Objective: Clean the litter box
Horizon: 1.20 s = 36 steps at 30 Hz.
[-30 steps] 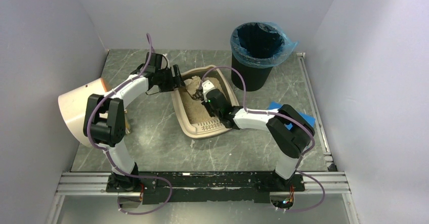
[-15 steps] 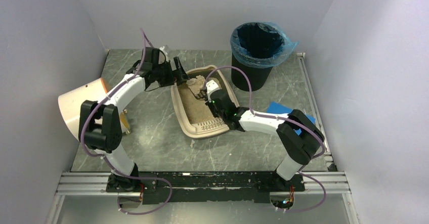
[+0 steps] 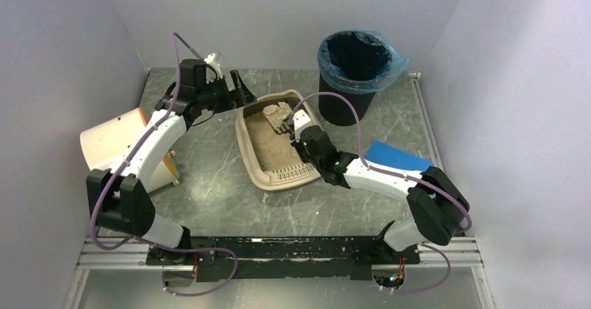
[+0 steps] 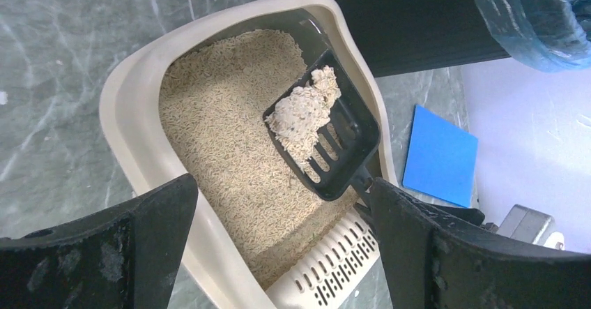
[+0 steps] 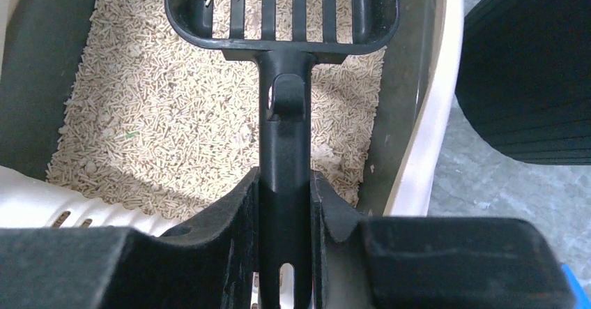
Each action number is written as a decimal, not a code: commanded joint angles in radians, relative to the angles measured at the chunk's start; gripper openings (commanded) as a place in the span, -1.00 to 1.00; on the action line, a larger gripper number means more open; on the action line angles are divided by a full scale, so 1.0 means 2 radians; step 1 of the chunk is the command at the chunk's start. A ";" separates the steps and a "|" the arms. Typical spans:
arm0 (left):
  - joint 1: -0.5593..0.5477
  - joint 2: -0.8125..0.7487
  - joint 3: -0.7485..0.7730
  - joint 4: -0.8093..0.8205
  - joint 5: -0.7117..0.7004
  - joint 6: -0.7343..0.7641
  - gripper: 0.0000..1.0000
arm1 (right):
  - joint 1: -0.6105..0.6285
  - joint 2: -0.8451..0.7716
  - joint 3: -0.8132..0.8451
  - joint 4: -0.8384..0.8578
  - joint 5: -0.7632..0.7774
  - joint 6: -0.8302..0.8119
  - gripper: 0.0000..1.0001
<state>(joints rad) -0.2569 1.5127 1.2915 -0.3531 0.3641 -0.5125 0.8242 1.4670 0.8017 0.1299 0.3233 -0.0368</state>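
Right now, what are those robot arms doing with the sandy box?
They're cleaning a litter box. The right gripper is shut on the handle of a black slotted scoop, which sits over the litter with a pale clump on it. The left gripper is open and holds nothing, hovering by the box's far left edge. A black bin with a blue liner stands just beyond the box.
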 commanded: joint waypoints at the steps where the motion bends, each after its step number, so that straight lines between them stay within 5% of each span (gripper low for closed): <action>1: 0.004 -0.055 -0.024 -0.009 -0.041 0.011 0.96 | 0.009 -0.028 -0.006 0.024 0.024 -0.007 -1.00; 14: 0.040 -0.070 -0.102 0.027 -0.024 0.025 0.96 | 0.064 -0.075 -0.006 -0.022 0.093 -0.009 -1.00; 36: 0.049 -0.066 -0.120 0.047 -0.034 0.053 0.96 | 0.108 -0.146 -0.079 0.073 0.173 -0.045 -1.00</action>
<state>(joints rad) -0.1661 1.3842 1.0569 -0.2951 0.3035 -0.4294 1.0191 1.2118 0.6521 0.1776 0.6018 -0.0990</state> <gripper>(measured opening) 0.979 0.279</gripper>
